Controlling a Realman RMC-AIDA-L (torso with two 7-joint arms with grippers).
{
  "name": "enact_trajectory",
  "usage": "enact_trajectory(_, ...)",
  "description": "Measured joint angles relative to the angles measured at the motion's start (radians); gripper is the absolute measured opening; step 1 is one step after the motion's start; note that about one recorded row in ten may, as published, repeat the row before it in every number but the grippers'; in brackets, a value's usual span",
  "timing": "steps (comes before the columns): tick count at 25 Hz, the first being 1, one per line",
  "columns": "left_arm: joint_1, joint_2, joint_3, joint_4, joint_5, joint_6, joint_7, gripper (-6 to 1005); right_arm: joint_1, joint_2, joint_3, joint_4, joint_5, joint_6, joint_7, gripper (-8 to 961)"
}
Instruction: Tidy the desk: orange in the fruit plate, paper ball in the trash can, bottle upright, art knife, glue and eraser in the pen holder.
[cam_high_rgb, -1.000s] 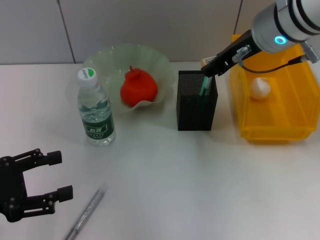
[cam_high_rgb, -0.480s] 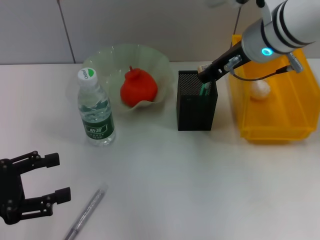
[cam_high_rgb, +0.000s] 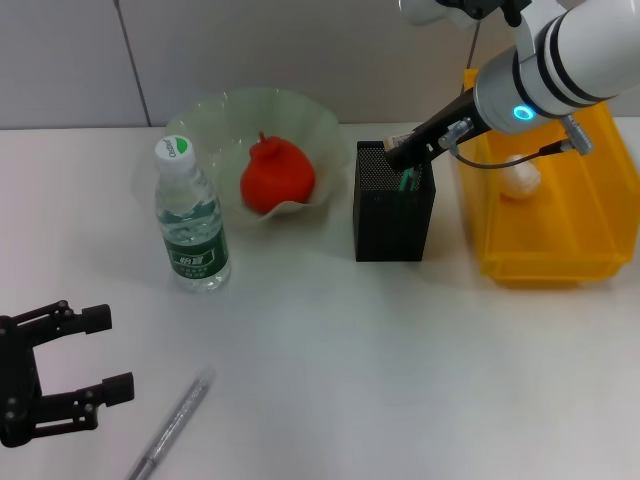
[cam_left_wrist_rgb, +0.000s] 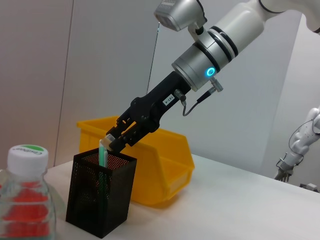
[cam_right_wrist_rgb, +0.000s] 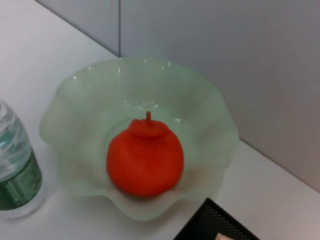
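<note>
The right gripper (cam_high_rgb: 393, 150) was poised over the rim of the black wire-mesh pen holder (cam_high_rgb: 394, 214), fingers clenched on a small pale block, judged the eraser (cam_left_wrist_rgb: 109, 138). A green stick (cam_left_wrist_rgb: 103, 155), possibly the glue, already stood inside. To finish well, the eraser should be centred over the opening, clear of the rim and the stick, before letting go. The left gripper (cam_high_rgb: 62, 372) waited raised with fingers spread, near the grey slender art knife (cam_high_rgb: 172, 420) lying on the white desk (cam_high_rgb: 400, 380).

right tool (cam_high_rgb: 394, 148) shifted left above pen holder (cam_high_rgb: 394, 202), left tool (cam_high_rgb: 88, 352) drifted left
</note>
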Motion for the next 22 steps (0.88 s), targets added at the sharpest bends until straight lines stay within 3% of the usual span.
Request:
enact_trajectory(11,-0.003,-0.002,-0.011,0.011,-0.001,0.006,-0.001,761,-0.002,-0.002,0.001,-0.006,0.013,-0.016,-0.012,515)
enact_trajectory(14,-0.007,-0.003,-0.012,0.026,-0.001,0.000,-0.007,760,-0.009,-0.002,0.008,-0.041,0.012,-0.034,-0.012,609)
enact_trajectory(16,-0.013,-0.006,-0.011,0.060,0.002,-0.008,-0.034,759,-0.022,-0.002,0.015,-0.106,0.012,-0.088,-0.012,671)
enact_trajectory(21,-0.068,-0.019,0.022,0.291,0.127,-0.053,-0.246,758,-0.116,-0.004,0.011,-0.390,0.015,-0.309,-0.012,666)
enact_trajectory(22,-0.068,-0.019,0.022,0.291,0.127,-0.053,-0.246,757,-0.137,-0.003,0.007,-0.437,0.016,-0.344,-0.013,666)
